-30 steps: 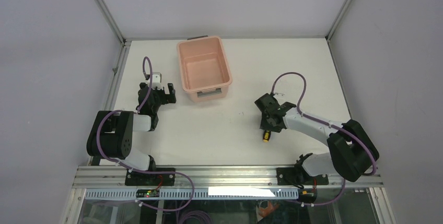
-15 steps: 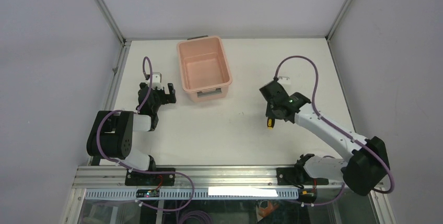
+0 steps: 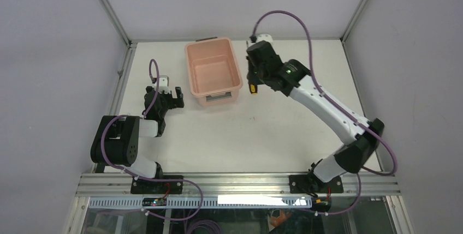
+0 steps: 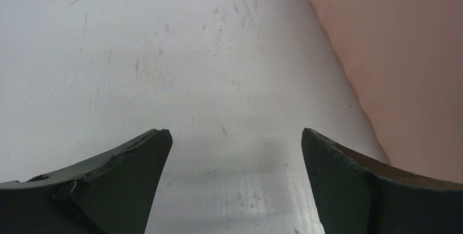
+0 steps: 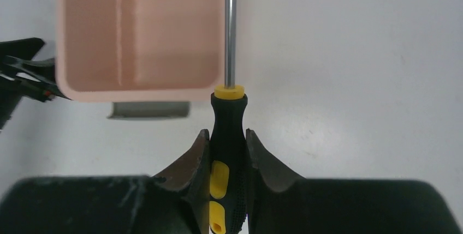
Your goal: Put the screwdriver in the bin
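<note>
The salmon-pink bin (image 3: 236,65) stands at the back middle of the table, and it also shows in the right wrist view (image 5: 87,37). My right gripper (image 3: 253,81) is shut on the screwdriver (image 5: 227,130) by its yellow-and-black handle and holds it in the air just beside the bin's right rim. Its thin metal shaft (image 5: 231,27) points along the bin's right wall. In the top view only the yellow handle end (image 3: 253,89) shows under the gripper. My left gripper (image 3: 171,95) is open and empty, low over the table left of the bin (image 4: 404,70).
A grey handle (image 5: 150,109) sticks out from the bin's near short end. The bin's floor is bare. Grey walls and metal frame rails (image 3: 117,27) close in the table at the back and sides.
My right arm has carried the screwdriver back and left to the bin's right rim. The left arm has not moved.
</note>
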{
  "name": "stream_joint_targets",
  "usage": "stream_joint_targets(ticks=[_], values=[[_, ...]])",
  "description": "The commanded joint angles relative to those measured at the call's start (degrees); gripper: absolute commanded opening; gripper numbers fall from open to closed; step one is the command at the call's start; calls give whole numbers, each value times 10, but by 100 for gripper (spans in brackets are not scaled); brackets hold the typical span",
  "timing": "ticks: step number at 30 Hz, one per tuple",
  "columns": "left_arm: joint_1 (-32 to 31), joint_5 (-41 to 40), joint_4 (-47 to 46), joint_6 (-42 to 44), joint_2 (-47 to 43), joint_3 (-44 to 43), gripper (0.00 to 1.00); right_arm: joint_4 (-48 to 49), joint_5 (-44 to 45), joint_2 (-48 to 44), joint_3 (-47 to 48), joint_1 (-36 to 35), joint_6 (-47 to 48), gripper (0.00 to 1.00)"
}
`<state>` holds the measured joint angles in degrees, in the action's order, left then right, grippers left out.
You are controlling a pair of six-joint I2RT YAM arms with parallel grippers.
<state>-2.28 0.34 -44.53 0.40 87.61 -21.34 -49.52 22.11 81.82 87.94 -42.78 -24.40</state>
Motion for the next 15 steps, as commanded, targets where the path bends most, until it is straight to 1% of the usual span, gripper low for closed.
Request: stream_joint_targets(ticks=[1, 5, 8, 11, 15], values=[[-4, 5, -15, -9, -12, -6, 99, 39, -47, 137, 154, -50, 68, 0], [-4, 5, -15, -9, -13, -6, 99, 30, -71, 262, 291, -60, 81, 0], [-4, 5, -15, -9, -12, -6, 99, 4, -79, 354, 379, -60, 74, 0], [-4, 5, -15, -9, -13, -6, 99, 7, -83, 427, 434, -60, 72, 0], [-4, 6, -15, -9, -12, -6, 99, 13, -65, 498, 471, -59, 62, 0]])
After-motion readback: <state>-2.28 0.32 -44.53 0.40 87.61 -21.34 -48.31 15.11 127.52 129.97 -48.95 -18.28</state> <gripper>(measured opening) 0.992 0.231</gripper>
